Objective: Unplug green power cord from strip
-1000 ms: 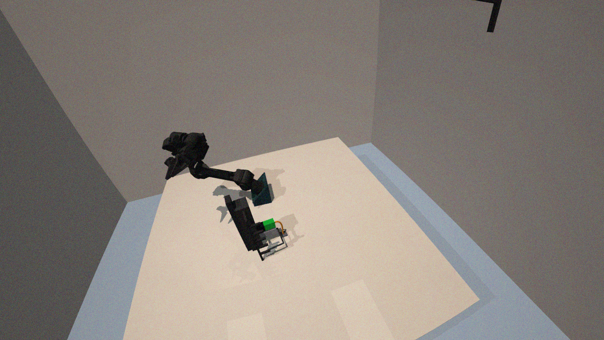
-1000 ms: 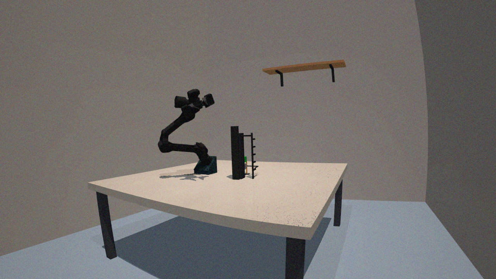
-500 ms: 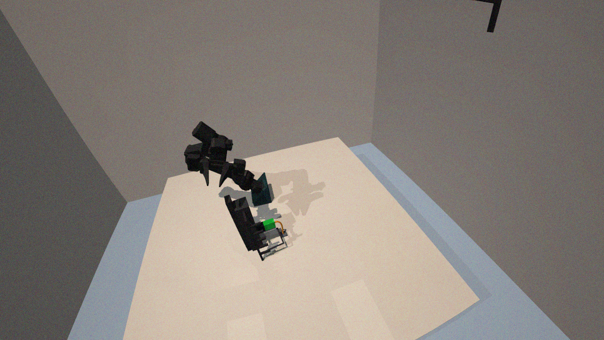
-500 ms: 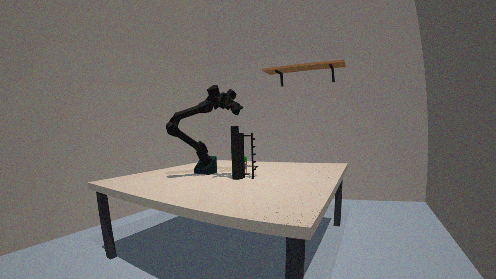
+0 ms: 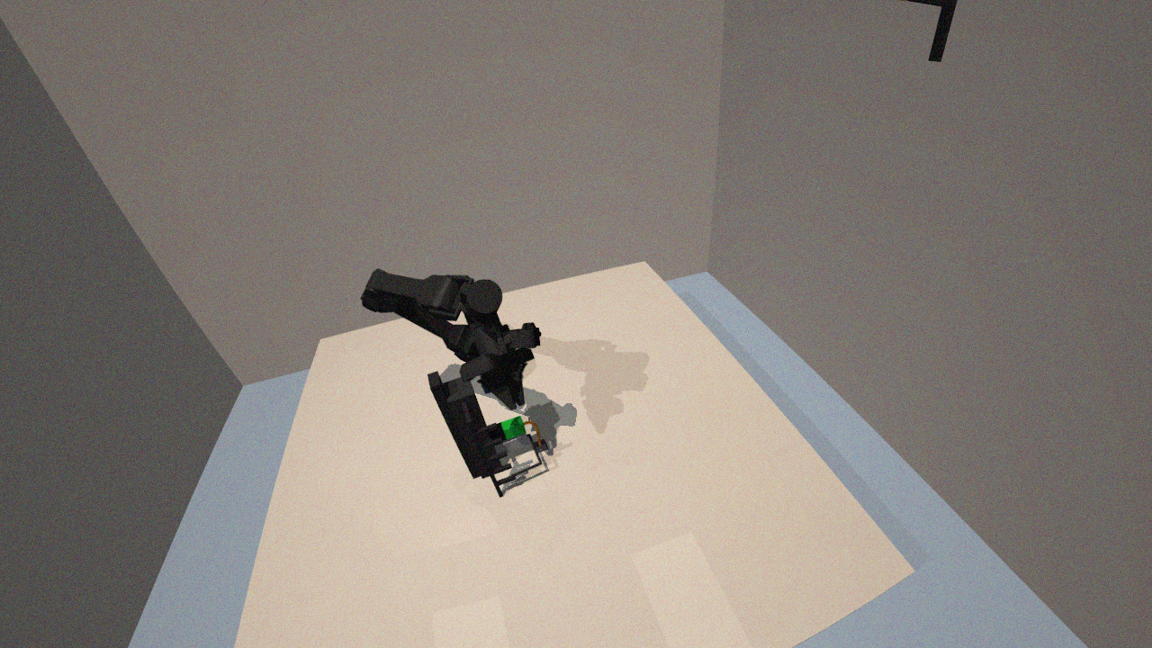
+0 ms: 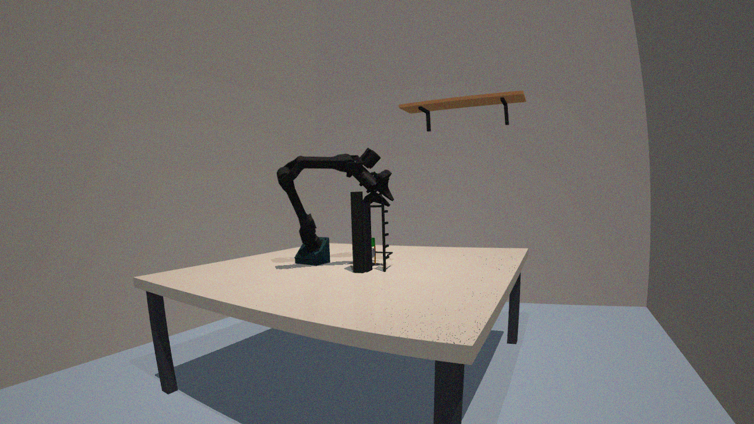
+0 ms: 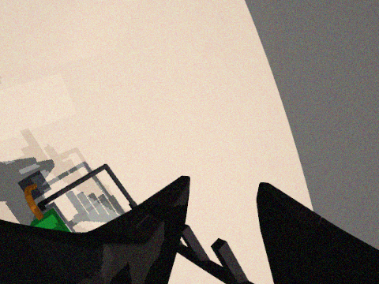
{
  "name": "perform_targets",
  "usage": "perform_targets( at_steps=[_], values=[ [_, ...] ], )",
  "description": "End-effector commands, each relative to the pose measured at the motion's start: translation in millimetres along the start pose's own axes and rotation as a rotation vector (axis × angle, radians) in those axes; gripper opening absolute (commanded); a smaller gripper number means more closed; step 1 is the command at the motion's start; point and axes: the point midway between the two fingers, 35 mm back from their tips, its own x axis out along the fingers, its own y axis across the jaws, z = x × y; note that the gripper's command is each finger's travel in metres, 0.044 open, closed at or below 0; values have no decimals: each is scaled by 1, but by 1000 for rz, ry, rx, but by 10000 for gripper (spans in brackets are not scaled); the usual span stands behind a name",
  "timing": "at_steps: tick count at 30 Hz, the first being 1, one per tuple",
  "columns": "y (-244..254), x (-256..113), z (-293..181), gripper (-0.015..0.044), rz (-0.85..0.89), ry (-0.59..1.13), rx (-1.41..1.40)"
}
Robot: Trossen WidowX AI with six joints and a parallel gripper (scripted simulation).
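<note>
A green block (image 5: 513, 427) (image 6: 373, 242) (image 7: 51, 222) stands low beside a tall black upright (image 5: 457, 423) (image 6: 361, 232). An orange cord (image 5: 537, 432) (image 7: 30, 195) curves from it toward a small dark box (image 7: 35, 182). I cannot tell which part is the power strip, or whether a green plug is seated in it. My gripper (image 5: 519, 406) (image 6: 390, 202) (image 7: 223, 188) is partly open, with nothing between its fingertips. It hangs high, near the top of the upright, well above the green block. The left finger hides part of the block in the wrist view.
A thin black wire frame (image 6: 383, 232) (image 7: 75, 186) with several short prongs stands beside the upright, just below my fingers. The pale table (image 5: 724, 483) (image 6: 295, 287) lies beneath. A wooden shelf (image 6: 463, 100) hangs on the wall.
</note>
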Motion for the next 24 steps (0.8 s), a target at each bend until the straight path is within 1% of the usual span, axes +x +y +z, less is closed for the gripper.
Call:
perform_targets(
  at_steps=[1,6,8,24],
  values=[
    [70,36,-9,160,345,114,-245],
    [127,45,-32,160,675,230,-441],
    [137,45,-38,160,745,255,-477],
    [134,46,-42,160,751,257,-480]
  ],
)
